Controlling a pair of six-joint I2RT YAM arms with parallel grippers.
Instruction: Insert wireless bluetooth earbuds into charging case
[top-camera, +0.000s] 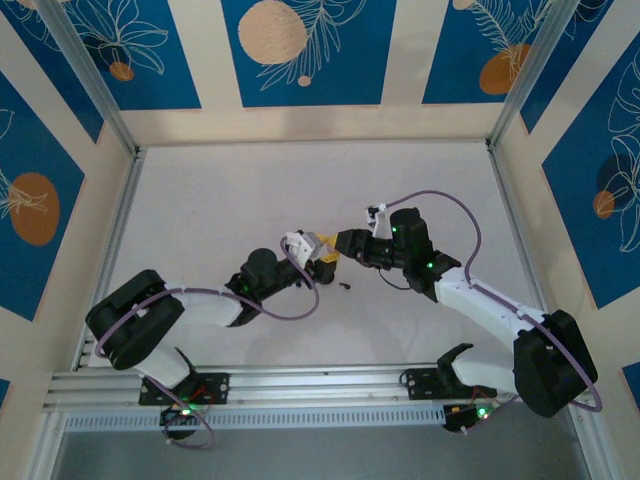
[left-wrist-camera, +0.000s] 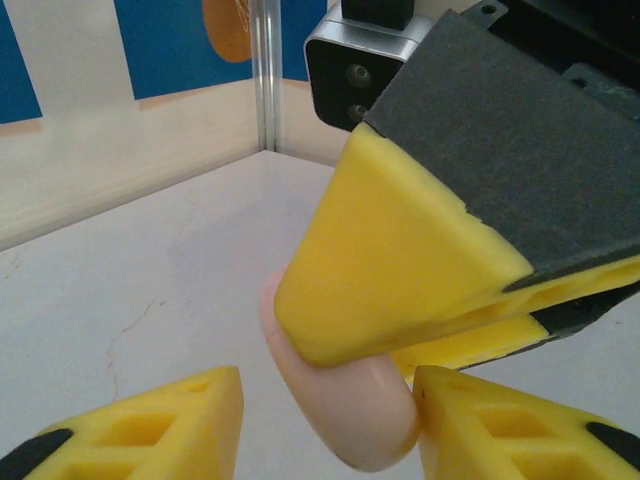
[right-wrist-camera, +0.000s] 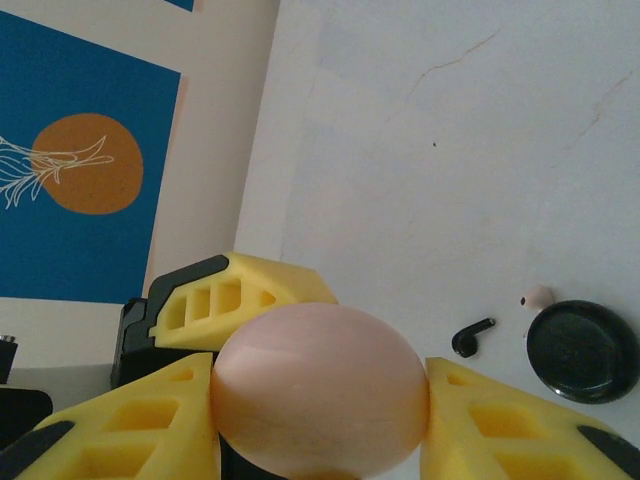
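Note:
A pale pink oval charging case (right-wrist-camera: 318, 390) is clamped between the yellow fingers of my right gripper (right-wrist-camera: 320, 375), which is shut on it well above the table. My left gripper (left-wrist-camera: 330, 390) stands open around the same case (left-wrist-camera: 350, 415): its right fingertip (left-wrist-camera: 450, 410) touches the case, while its left fingertip (left-wrist-camera: 200, 410) is still apart from it. From above, the two grippers (top-camera: 322, 255) (top-camera: 342, 243) meet nose to nose at mid-table. One small black earbud (right-wrist-camera: 473, 337) with a short stem lies on the table close by, a dark speck from above (top-camera: 344, 286).
A black round puck (right-wrist-camera: 583, 351) lies next to the earbud, with a tiny pink bit (right-wrist-camera: 537, 295) beside it. The white tabletop (top-camera: 250, 190) is ringed by aluminium rails and blue-and-cream panels. The right arm's purple cable (top-camera: 440, 200) loops above its wrist.

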